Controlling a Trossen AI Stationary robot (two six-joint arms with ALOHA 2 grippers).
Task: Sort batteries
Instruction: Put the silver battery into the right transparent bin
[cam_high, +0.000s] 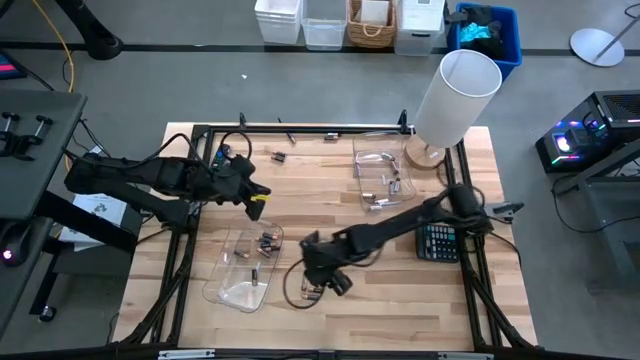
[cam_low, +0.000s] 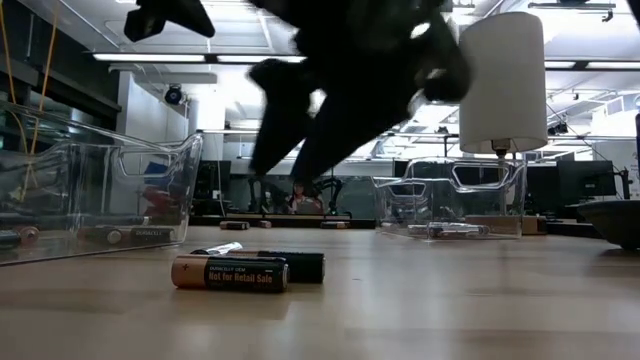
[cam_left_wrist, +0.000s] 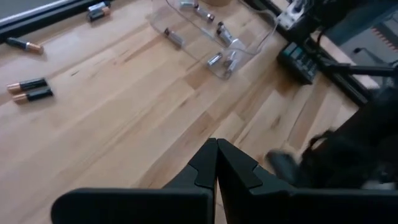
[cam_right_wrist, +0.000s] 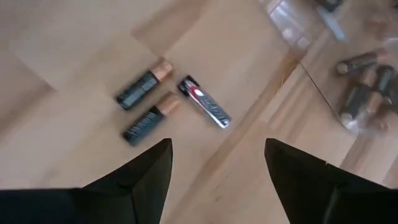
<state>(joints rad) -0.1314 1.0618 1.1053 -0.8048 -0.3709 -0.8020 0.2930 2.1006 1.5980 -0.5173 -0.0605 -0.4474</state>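
Three batteries lie loose on the wooden table just under the right gripper, near the front edge: two dark ones with copper ends side by side, and a silvery one angled just beside them. The right gripper hovers above them with its fingers spread wide and nothing between them. In the low view the same batteries show as a copper-ended cell lying in front of a black one, with the arm a dark blur overhead.

To the left of that spot sits a clear tray holding several dark copper-ended batteries (a few cluster at its far end). A second clear tray stands farther back and to the right, with silvery batteries inside it. More loose batteries rest along the far side of the table near the black frame rail.

The left gripper hangs over the left part of the table, well apart from the loose three, its fingers pressed together on nothing.

A dark calculator lies at the right edge of the table, partly under the right arm. A white lamp stands at the far right corner, its shade hiding part of the table edge.
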